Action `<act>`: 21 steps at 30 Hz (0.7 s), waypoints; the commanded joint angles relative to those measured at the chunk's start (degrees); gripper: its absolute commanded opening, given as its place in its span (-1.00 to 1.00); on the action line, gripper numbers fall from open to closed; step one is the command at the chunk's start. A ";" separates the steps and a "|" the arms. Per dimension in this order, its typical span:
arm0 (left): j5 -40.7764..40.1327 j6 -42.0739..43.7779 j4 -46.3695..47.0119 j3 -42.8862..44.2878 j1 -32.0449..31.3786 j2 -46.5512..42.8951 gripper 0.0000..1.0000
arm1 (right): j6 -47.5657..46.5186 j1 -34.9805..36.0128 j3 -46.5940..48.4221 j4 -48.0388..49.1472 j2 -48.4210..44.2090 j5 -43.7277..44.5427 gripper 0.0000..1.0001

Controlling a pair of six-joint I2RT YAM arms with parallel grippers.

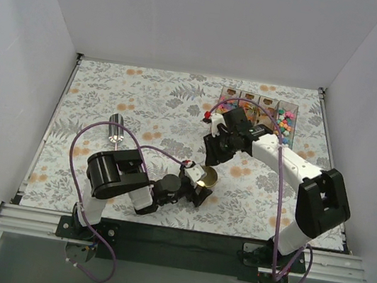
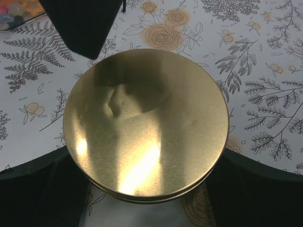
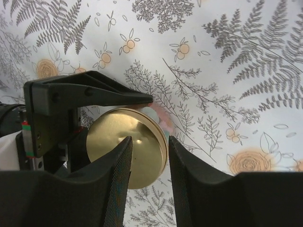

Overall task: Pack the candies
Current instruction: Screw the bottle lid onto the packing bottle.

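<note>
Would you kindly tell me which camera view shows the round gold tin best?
The left wrist view: the gold tin fills the frame, its whole round face visible. The right wrist view shows it partly hidden behind the right gripper. The top external view shows only a small gold disc.

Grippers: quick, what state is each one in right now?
Left gripper: closed on the gold tin.
Right gripper: open, holding nothing.
</note>
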 commanded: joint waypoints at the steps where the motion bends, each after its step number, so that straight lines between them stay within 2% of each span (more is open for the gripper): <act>1: -1.30 -2.19 -15.65 -1.18 0.76 2.16 0.57 | -6.68 0.20 2.10 -2.05 3.62 -6.38 -0.13; 5: -1.30 -2.28 -16.53 -0.74 0.76 2.17 0.57 | -7.92 0.20 0.09 -1.96 4.16 -6.82 -0.14; 9: -1.82 -2.72 -17.93 -0.04 0.76 2.69 0.57 | -7.75 0.46 -2.55 -2.14 3.11 -7.09 -0.24; 12: -2.87 -3.16 -19.25 0.40 0.76 2.78 0.57 | -6.08 0.64 -5.71 -2.14 0.22 -5.42 -0.42; 13: -3.31 -3.33 -19.69 0.58 0.76 2.95 0.57 | -5.38 0.90 -6.59 -2.14 -1.45 -4.98 -0.56; 14: -4.01 -3.51 -20.65 1.10 0.76 3.04 0.57 | -4.50 1.08 -8.77 -2.14 -2.42 -3.93 -0.56; 17: -4.90 -4.04 -21.63 1.63 0.76 3.13 0.58 | 0.85 2.57 -12.65 -1.53 -6.38 -1.47 -0.57; 21: -5.42 -4.04 -21.71 1.72 0.76 3.13 0.58 | 11.74 5.38 -23.78 3.90 -11.91 -0.76 -0.54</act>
